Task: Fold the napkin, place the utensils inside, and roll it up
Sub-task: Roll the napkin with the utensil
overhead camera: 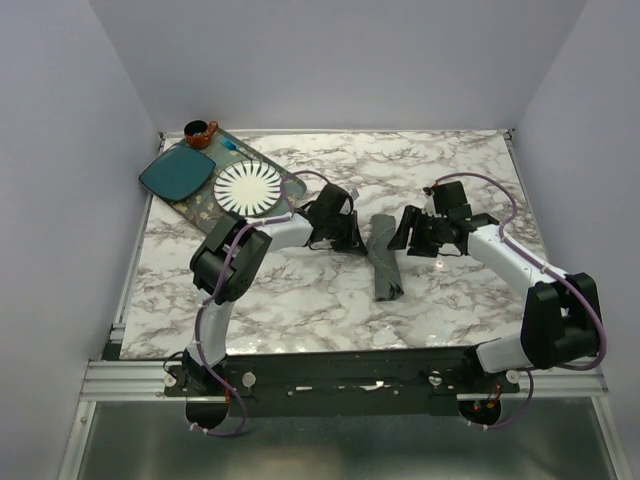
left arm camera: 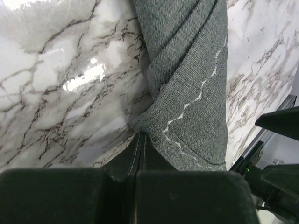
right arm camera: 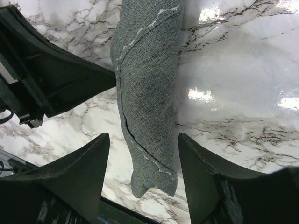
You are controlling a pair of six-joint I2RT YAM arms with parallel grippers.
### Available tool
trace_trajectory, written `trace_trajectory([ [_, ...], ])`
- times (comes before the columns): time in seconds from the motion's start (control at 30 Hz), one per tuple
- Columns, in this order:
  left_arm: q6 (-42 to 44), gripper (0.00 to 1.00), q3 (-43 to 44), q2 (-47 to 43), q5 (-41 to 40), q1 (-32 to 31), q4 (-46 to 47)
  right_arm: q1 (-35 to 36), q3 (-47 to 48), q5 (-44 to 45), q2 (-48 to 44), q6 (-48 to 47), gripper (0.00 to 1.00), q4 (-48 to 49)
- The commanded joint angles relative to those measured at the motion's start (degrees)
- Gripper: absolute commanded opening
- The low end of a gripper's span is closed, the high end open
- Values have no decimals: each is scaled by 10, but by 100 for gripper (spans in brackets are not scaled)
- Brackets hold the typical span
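The napkin point(overhead camera: 383, 258), a dark grey cloth, lies rolled into a narrow bundle in the middle of the marble table point(overhead camera: 300, 310). My left gripper point(overhead camera: 352, 238) is on its left side. In the left wrist view the napkin point(left arm camera: 187, 70) fills the upper right, and the left gripper point(left arm camera: 141, 134) is shut, its tips touching the roll's folded edge; I cannot tell whether cloth is pinched. My right gripper point(right arm camera: 142, 154) is open and hovers by the middle of the napkin point(right arm camera: 147, 93), at its right side, without touching it. The utensils are out of view.
A dark tray point(overhead camera: 293, 186) at the back left carries a white ribbed plate point(overhead camera: 247, 187), a teal square plate point(overhead camera: 176, 172) and a small brown cup point(overhead camera: 199, 132). Purple cables run along both arms. Walls close in the table on three sides.
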Motion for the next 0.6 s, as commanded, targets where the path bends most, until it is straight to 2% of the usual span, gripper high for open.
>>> trace_trajectory([
  [0.0,-6,0,30,33,7,-6,12,-2,13,-5,-2,-3,69,-1],
  [0.33,-28,0,11,28,18,-10,29,-2,10,-18,18,-8,70,11],
  [0.37,-36,0,5,31,37,-10,60,-3,9,-27,18,-10,70,14],
  [0.57,-72,0,-17,39,67,-13,103,-2,7,-28,17,-12,70,18],
])
